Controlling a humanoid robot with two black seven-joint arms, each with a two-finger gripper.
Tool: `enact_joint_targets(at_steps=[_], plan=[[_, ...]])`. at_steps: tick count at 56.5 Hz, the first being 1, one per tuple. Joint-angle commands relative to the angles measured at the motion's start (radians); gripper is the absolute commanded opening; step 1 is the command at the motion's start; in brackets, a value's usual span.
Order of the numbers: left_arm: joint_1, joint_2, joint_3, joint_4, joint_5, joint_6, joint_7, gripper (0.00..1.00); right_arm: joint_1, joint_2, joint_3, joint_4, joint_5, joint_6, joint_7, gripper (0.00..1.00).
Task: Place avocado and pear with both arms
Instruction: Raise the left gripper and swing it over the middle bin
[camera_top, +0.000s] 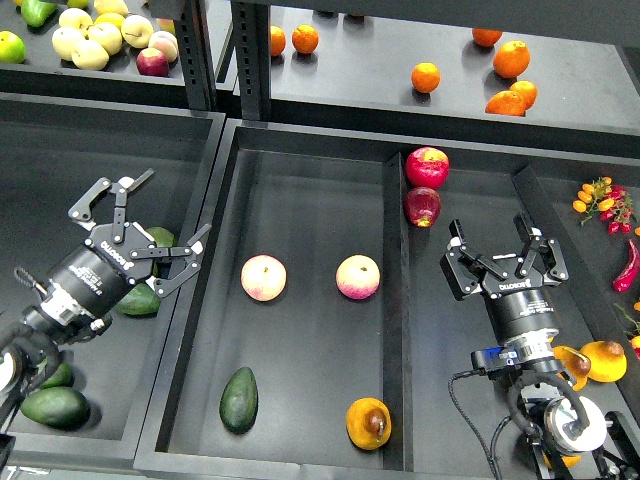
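Note:
The dark green avocado (239, 399) lies at the front of the middle tray (300, 190). The yellow-orange pear (368, 423) with a brown blotch lies at the tray's front right corner. My left gripper (143, 222) is open and empty, above the lighter avocados in the left tray, up and left of the dark avocado. My right gripper (503, 247) is open and empty over the right tray, up and right of the pear.
Two pink-cream round fruits (264, 277) (358, 277) lie mid-tray. Red apples (426, 167) sit beyond the divider. Lighter avocados (54, 407) lie in the left tray. Yellow pears (600, 360) lie at right. Oranges (511, 60) and apples (105, 37) fill the back shelves.

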Motion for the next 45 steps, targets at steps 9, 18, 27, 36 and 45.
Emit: enact_joint_targets(at_steps=[9,18,27,36,45], plan=[[-0.262,0.224,0.380,0.001,0.068,0.000,0.002,0.99,-0.001,0.000,0.000,0.002,0.001,0.000,0.000,1.00],[-0.561,0.321,0.704,0.002,0.088,0.000,0.002,0.99,-0.002,0.000,-0.006,0.002,0.001,0.000,0.000,1.00],[-0.784,0.321,0.956,0.002,0.108,0.000,0.002,0.99,-0.002,0.000,-0.008,0.002,0.001,0.000,0.000,1.00],[-0.949,0.298,1.215,0.002,0.174,0.000,0.002,0.99,-0.004,0.000,-0.006,0.002,0.001,0.000,0.000,1.00],[-1.020,0.265,1.370,0.010,0.265,0.000,0.002,0.99,-0.004,0.000,-0.006,0.002,0.001,0.000,0.000,1.00]])
